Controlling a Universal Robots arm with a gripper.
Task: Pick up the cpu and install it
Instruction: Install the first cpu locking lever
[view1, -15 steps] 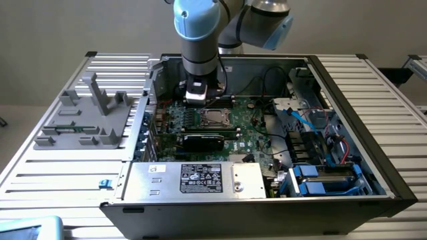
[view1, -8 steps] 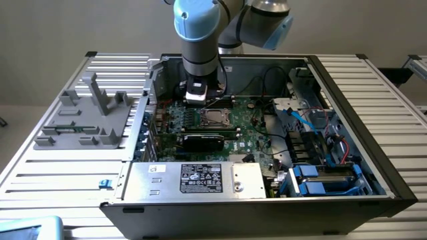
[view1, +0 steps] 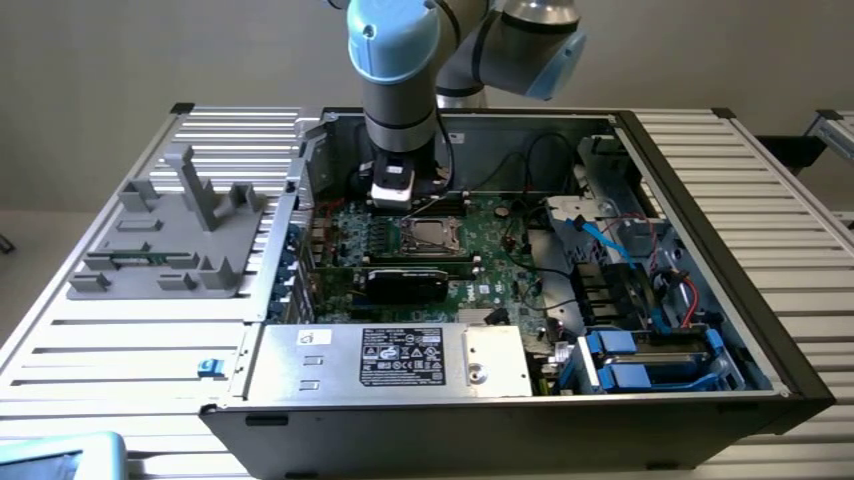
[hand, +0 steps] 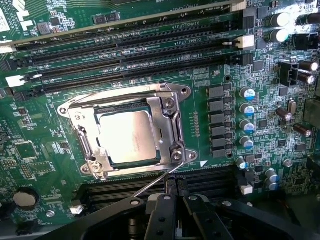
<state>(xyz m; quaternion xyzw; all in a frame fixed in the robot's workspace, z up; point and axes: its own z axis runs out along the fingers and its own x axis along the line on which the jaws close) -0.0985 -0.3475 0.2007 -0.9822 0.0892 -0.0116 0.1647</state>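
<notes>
An open black computer case fills the frame's centre on a slatted metal table, with a silver box at lower centre, blue drive bays lower right, and a grey plastic fixture at left

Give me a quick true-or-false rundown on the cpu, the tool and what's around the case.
1. The cpu lies in the motherboard socket. True.
2. The tool is open wide. False: its fingers are shut together.
3. The tool is carrying the cpu. False: the cpu sits in the socket, apart from the fingertips.
4. A silver box with a black label sits inside the case. True.
5. The grey fixture stands on the exterior view's right of the case. False: it stands on the left.
</notes>
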